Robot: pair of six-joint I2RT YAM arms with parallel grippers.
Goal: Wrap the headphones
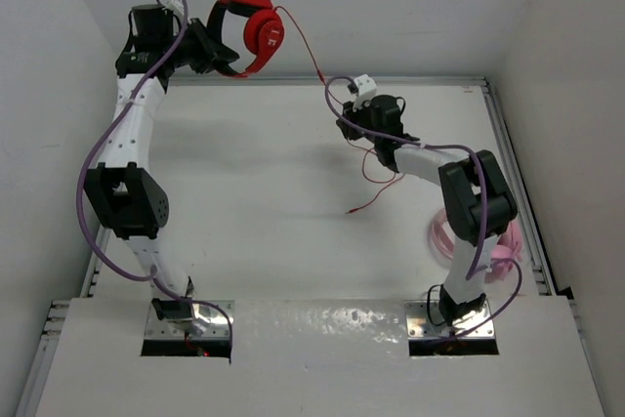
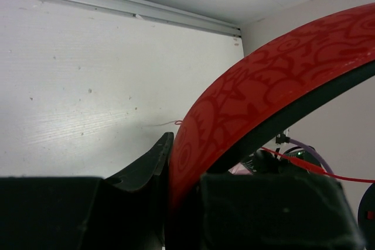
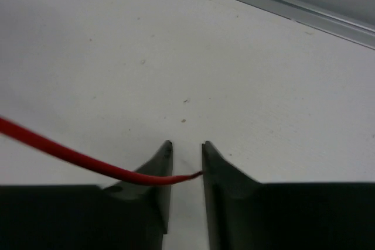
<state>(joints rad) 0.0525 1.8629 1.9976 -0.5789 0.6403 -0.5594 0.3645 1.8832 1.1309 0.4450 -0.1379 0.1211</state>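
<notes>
Two arms, one set of red headphones [image 1: 256, 31]: left jaws clamped on the headband, holding it raised over the far-left corner of the counter [image 1: 273, 163]. Right jaws narrowly apart around the cable [image 3: 70, 156], not visibly pinching. Risk: the thin cable slips free, or a hard pull strains it.

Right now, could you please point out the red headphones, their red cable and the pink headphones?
red headphones [image 1: 264, 34]: top external view, on the ear cup.
red cable [image 3: 64, 155]: right wrist view, on the strand's middle.
pink headphones [image 1: 506, 246]: top external view, on the visible pink part.
</notes>
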